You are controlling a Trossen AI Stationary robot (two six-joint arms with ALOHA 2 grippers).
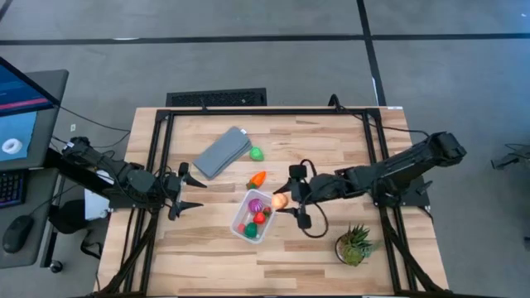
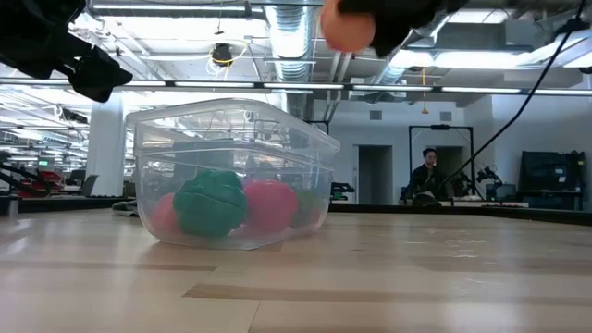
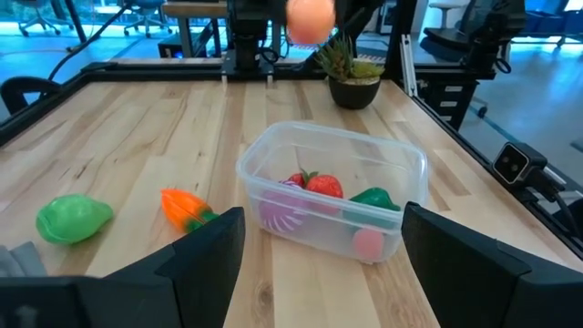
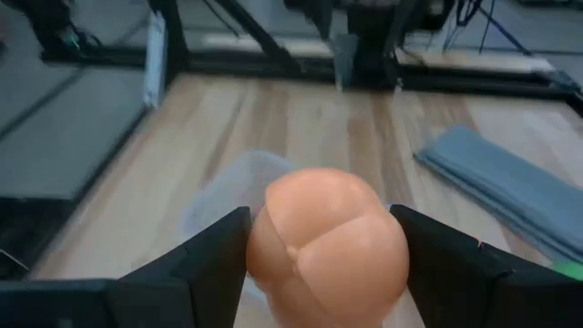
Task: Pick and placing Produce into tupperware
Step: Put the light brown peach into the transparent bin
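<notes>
— where's the orange ball (image 1: 279,200)?

— clenched in the right gripper (image 1: 286,201), up over the near edge of the tupperware (image 1: 245,227); the drop is just across its rim.

— the left gripper (image 1: 189,191)?

— spread, waiting beside it. carrot (image 1: 257,178) and green piece (image 1: 257,153) lie on the bench (image 1: 331,141); the pieces already inside are easy to tell apart.

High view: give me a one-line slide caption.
Right gripper holds an orange ball at the edge of the partly filled tupperware; the open left gripper waits nearby.
</notes>
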